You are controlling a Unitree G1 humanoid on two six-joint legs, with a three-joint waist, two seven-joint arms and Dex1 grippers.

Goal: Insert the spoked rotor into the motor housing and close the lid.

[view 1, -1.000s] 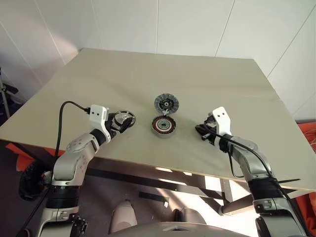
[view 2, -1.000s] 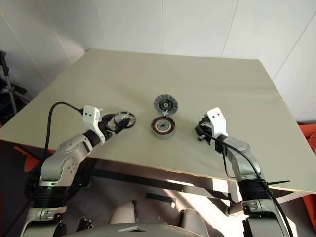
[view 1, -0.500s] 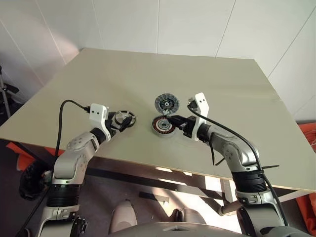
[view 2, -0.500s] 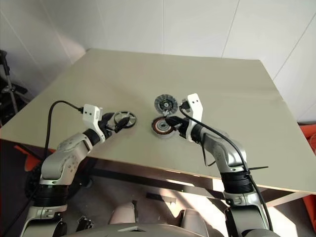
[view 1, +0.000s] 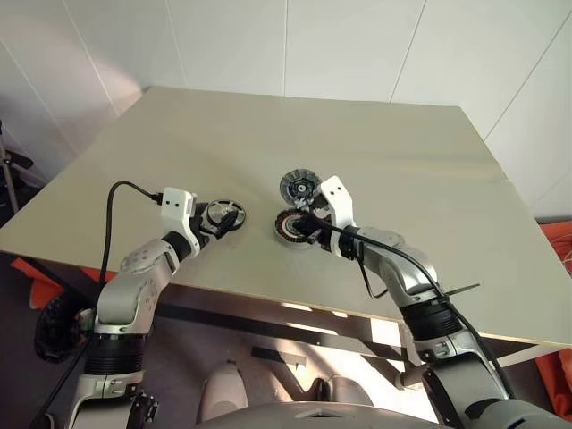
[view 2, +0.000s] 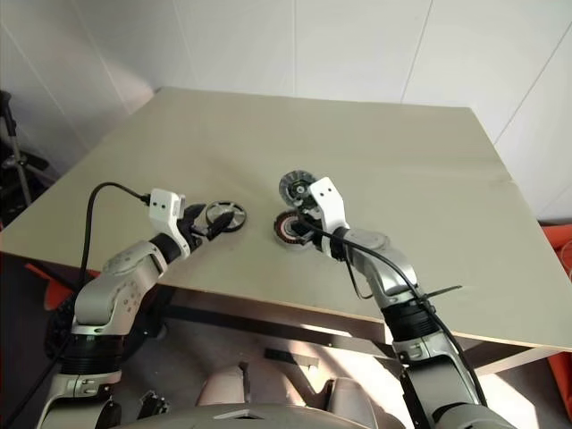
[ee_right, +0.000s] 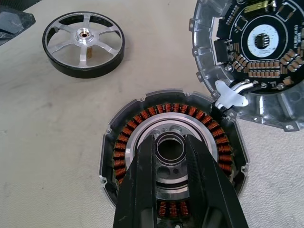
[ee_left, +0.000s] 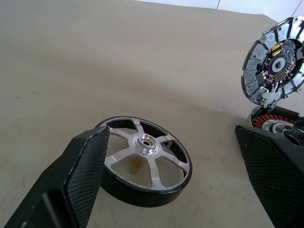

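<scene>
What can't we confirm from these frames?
- Right wrist view: right hand covers the motor housing centre; contact unclear.
- Left wrist view: a finger hides part of the spoked rotor; grip untellable.
- Right wrist view: the picture edge cuts off the lid.

On the bench (view 1: 179,134) there are three motor parts, one of each kind. One spoked rotor (view 1: 225,217) lies left of the frame's centre (a dark rim with six silvery spokes, counted in the left wrist view). One motor housing (view 1: 291,227) sits at the centre, with a single copper winding ring. One lid (view 1: 299,186) stands just above it in the frame. Two tools are in view, one left tool (view 1: 217,222) and one right tool (view 1: 307,231), each with two black fingers.
</scene>
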